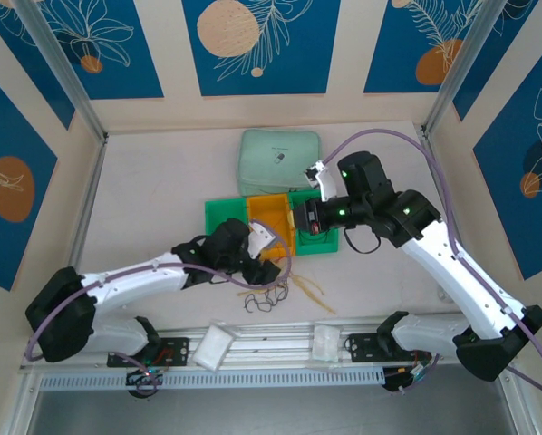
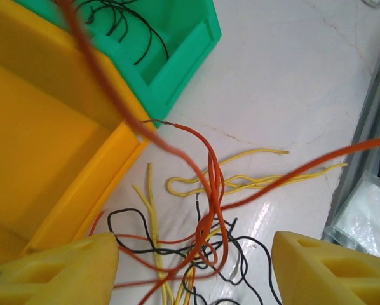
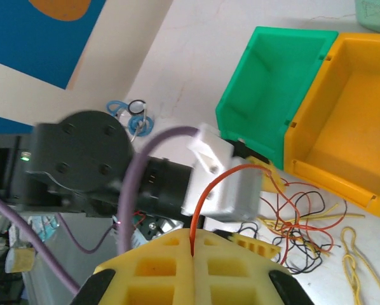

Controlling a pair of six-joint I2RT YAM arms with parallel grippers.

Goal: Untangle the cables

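The cables (image 2: 203, 248) lie knotted on the bench (image 2: 291, 82) just beside the yellow bin (image 2: 82, 190): thin yellow strands (image 2: 241, 181) and black strands (image 2: 123, 216) looped through orange ones. One orange cable (image 3: 206, 190) arcs up into my right pincer (image 3: 193, 244), pinched fast.

- Blurred orange cable (image 2: 104, 76) just above my left fingers (image 2: 56, 270), runs off the frame top.
- My left fingers are cropped at the bottom edge.
- End of orange cable hidden between my clamped right fingers (image 3: 158, 267).
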